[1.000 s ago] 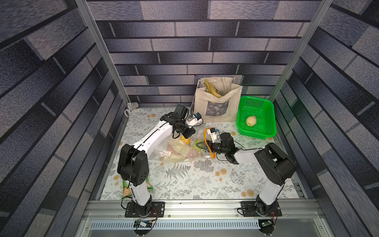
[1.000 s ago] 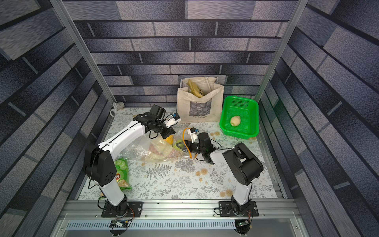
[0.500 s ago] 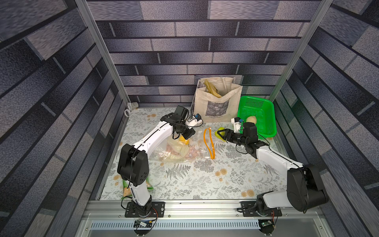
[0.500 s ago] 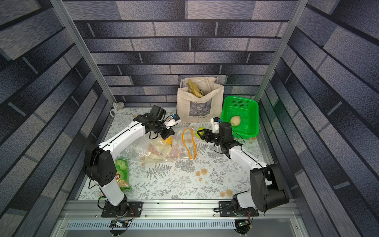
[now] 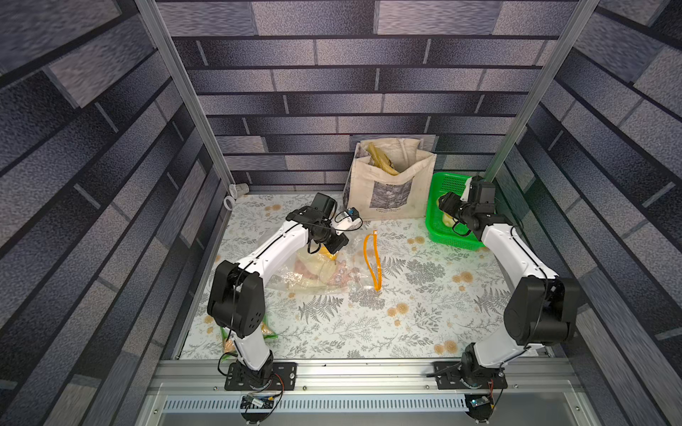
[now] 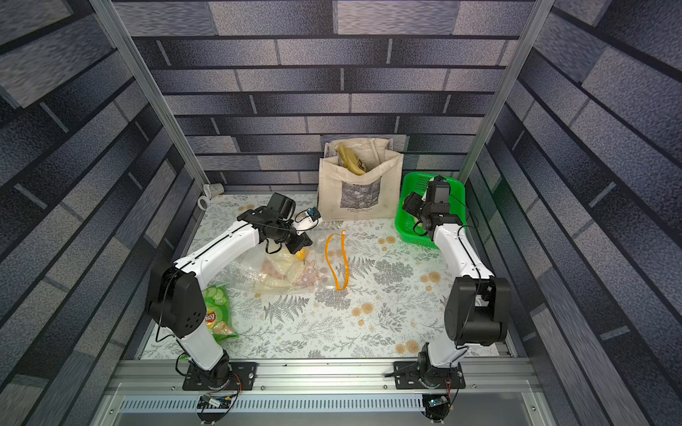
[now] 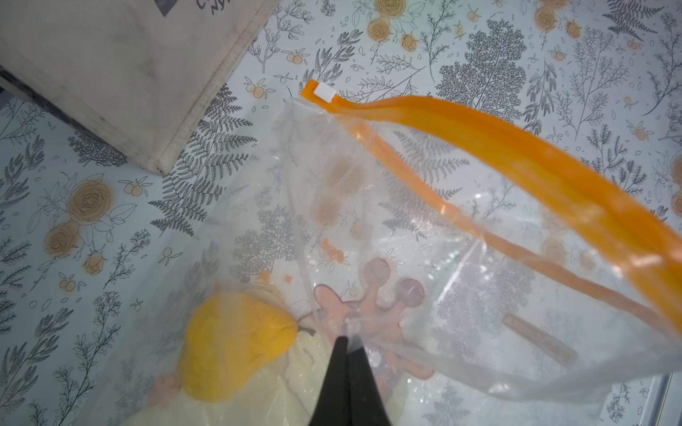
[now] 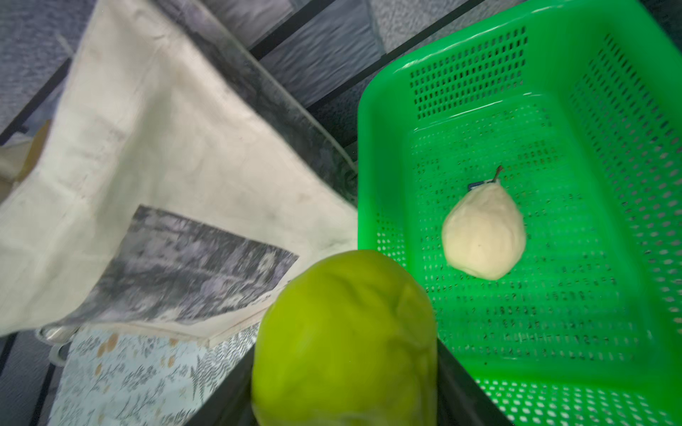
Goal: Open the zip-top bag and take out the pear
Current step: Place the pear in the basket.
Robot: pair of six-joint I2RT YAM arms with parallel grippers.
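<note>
Floral tabletop [image 5: 406, 324]: my left gripper [image 7: 347, 343] pinches limp, slippery zip-top bag [image 7: 406, 206] film; right gripper [image 5: 444, 206] clasps the smooth, probably firm green pear [image 8: 343, 332] by its belly.

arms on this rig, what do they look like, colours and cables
The left arm and right arm match: white link shells between bulky black joints, thin black cables looping outside. The left gripper has black tapered fingers.
</note>
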